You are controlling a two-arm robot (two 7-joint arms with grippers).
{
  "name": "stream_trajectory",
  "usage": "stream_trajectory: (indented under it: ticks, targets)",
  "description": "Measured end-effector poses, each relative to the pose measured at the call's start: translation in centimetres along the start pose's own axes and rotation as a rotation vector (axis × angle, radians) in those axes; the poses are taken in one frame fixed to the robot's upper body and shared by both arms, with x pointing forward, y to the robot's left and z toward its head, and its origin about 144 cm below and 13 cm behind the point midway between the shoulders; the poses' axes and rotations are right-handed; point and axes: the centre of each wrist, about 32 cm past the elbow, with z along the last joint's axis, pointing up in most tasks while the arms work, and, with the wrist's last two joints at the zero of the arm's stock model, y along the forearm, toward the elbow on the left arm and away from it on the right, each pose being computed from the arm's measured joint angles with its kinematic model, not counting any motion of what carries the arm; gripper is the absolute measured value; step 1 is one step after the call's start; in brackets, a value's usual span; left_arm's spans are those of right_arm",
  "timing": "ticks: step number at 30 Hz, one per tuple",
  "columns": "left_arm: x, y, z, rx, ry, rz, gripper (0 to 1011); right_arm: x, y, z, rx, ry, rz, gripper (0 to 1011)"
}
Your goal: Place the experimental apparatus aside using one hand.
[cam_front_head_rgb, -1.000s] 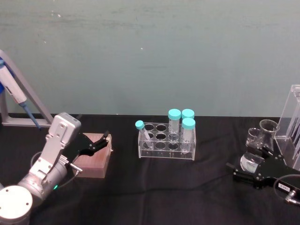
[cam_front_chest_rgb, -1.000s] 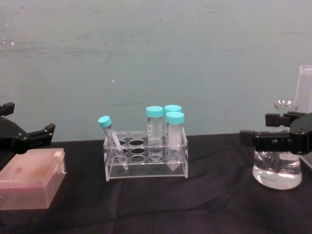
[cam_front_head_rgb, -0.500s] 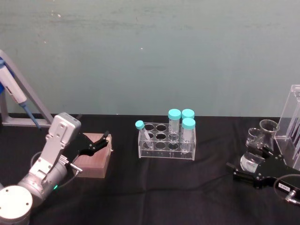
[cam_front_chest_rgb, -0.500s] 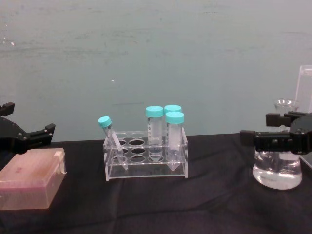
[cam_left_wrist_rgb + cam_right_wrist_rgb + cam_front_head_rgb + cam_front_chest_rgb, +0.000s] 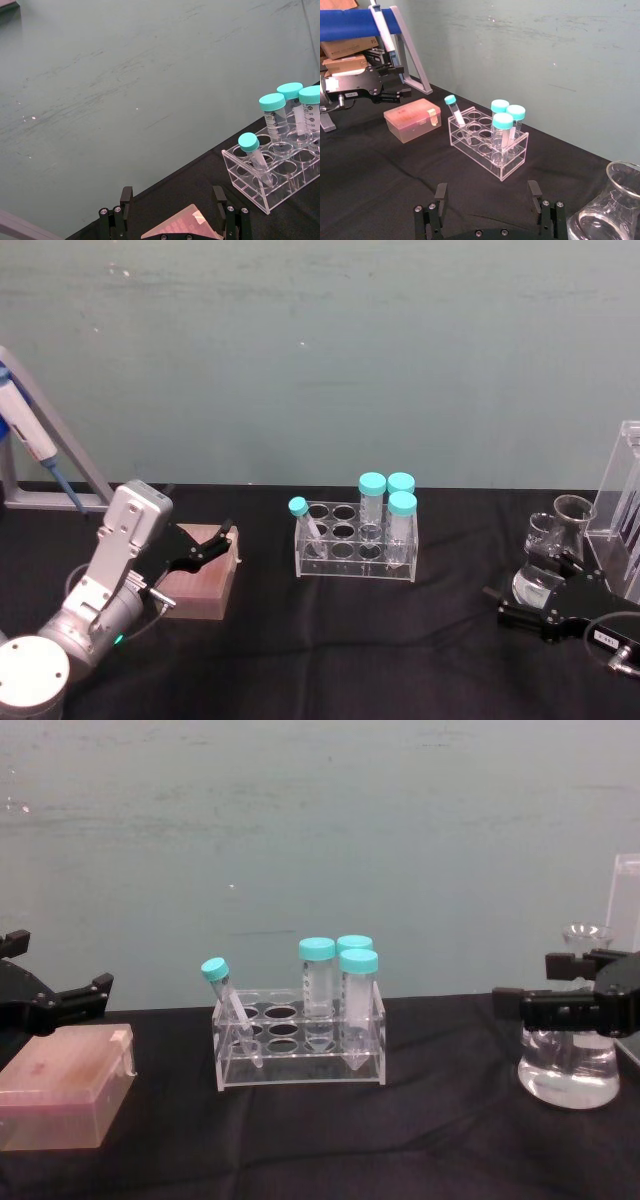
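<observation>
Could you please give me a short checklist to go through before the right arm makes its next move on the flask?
1. Right gripper jaws open: ok, spread wide in the right wrist view.
2. Right gripper lined up with the conical flask: cannot tell; the chest view shows the jaws in front of its neck, but the right wrist view has the flask off to one side.
3. Flask upright, liquid level: ok.
4. Neighbours near the flask: not ok; the small beaker and the acrylic pipette stand stand close beside it.
5. Tube rack away from the flask: ok.
6. Left gripper out of the way: ok, above the pink box on the far side.
</observation>
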Motion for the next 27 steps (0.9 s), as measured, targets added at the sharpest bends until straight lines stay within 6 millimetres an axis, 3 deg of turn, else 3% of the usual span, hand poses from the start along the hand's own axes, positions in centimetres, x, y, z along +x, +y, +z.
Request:
stream_trajectory:
  ticks: [27]
  targets:
    - [0.00,0.00,0.00,0.000,0.000,0.000,1000,0.00,0.00,-0.01,0.000,0.000,0.000,1002]
